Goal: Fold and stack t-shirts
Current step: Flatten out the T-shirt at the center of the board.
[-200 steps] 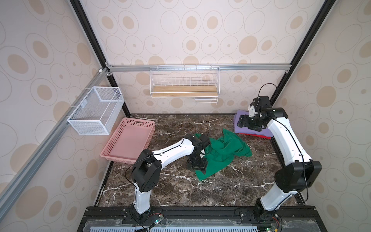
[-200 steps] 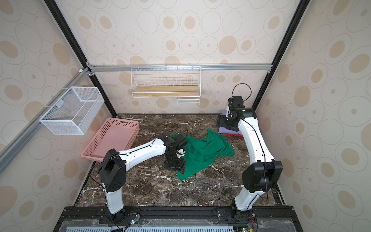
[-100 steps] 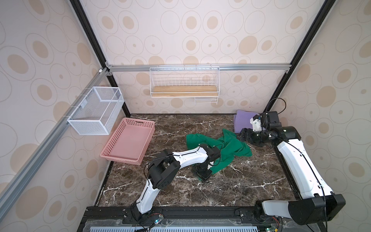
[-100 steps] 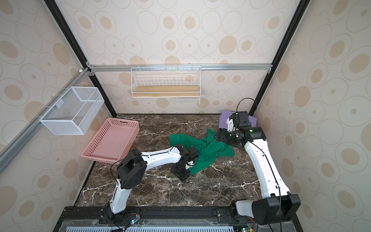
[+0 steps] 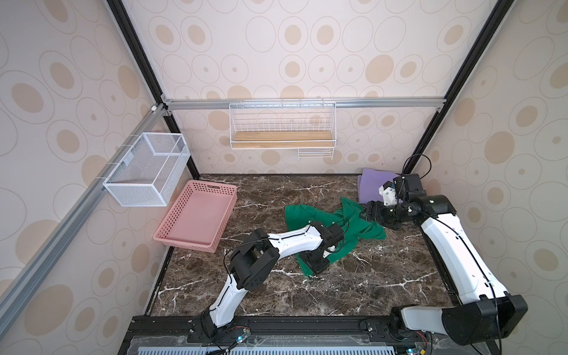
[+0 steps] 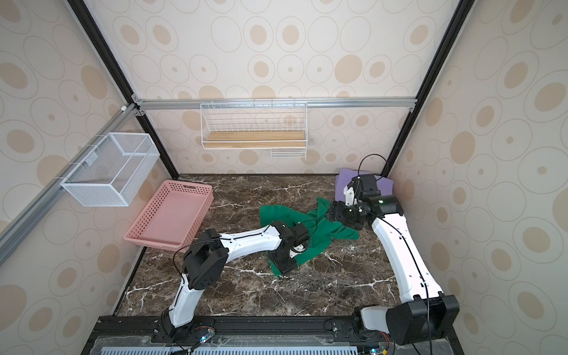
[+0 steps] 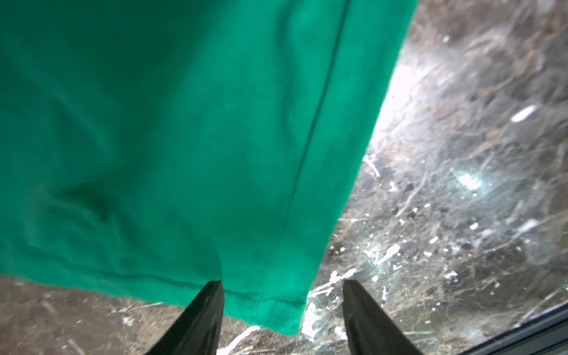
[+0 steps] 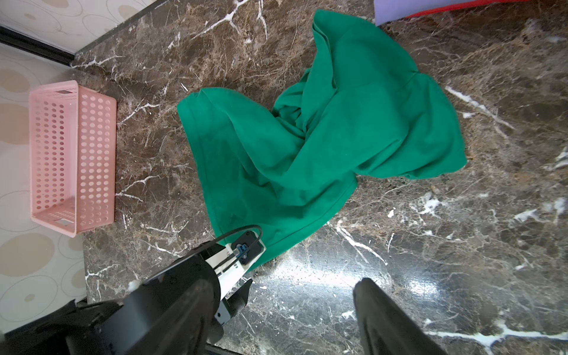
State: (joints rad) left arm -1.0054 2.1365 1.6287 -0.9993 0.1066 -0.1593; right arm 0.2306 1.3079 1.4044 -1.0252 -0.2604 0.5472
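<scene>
The green shirt (image 5: 365, 229) lies crumpled on the table, away from the basket (image 5: 199, 215) toward the right arm's side and not touching it. The purple shirt (image 5: 373, 187) lies folded further from the basket, in the far corner.

The left gripper (image 7: 281, 285) stands low over the shirt corner nearest the front edge. Its fingers are well apart and the hem corner lies between them, but they do not pinch it. The right gripper (image 5: 368, 212) hovers above the side of the shirt that is farthest from the basket, spread wide and empty.

The step in hand seems to be taking corners to spread the shirt flat. To do it well, the left fingers should go down until both layers of the hem are between them, and close just inside the stitch line. The right gripper should choose a free edge, not the twisted middle, and then both should pull apart gently.

The long axis runs diagonally, from the left gripper's corner away toward the purple shirt. The bottom hem points to the front. Where the collar points cannot be told, because the middle is twisted.
</scene>
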